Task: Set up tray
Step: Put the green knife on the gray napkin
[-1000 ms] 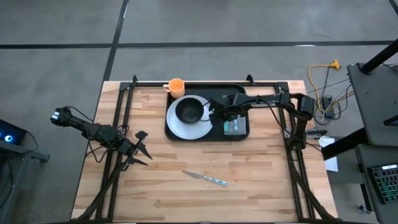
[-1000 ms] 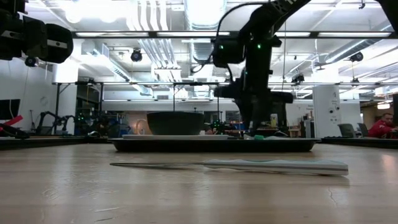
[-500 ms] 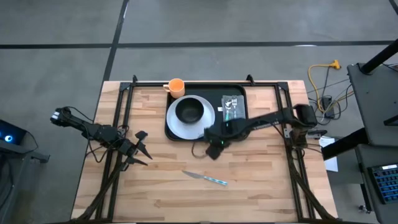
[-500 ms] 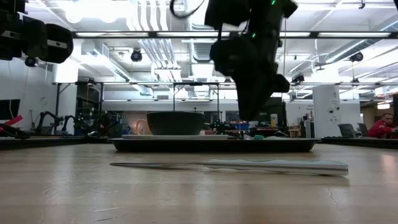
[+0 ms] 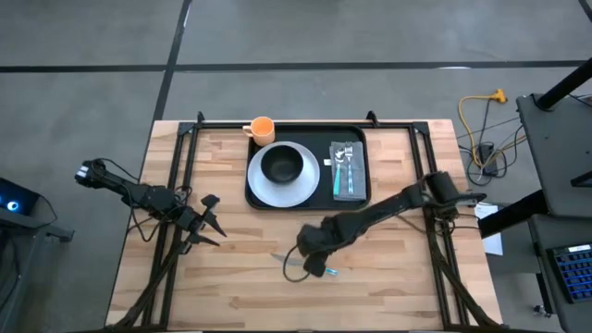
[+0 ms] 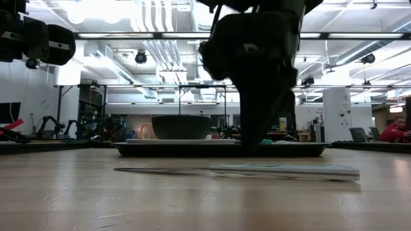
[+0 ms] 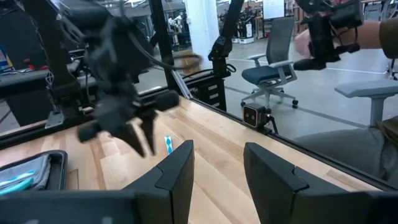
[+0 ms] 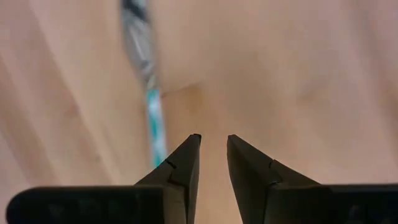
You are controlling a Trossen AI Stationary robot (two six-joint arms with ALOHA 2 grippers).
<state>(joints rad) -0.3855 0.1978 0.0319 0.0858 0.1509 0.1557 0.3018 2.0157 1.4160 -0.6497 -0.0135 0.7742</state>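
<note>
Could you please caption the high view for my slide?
Right gripper hovers over the knife while the tray waits.

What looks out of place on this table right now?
The knife lies alone on the bare wood, apart from the tray where the plate, bowl and other cutlery sit. The right claw hangs over its handle, jaws open, gripping nothing. The orange cup stands on the tray's corner.

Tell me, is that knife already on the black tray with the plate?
No, in the high view the knife lies on the bare wooden table, well apart from the tray, with the right gripper over it.
</note>
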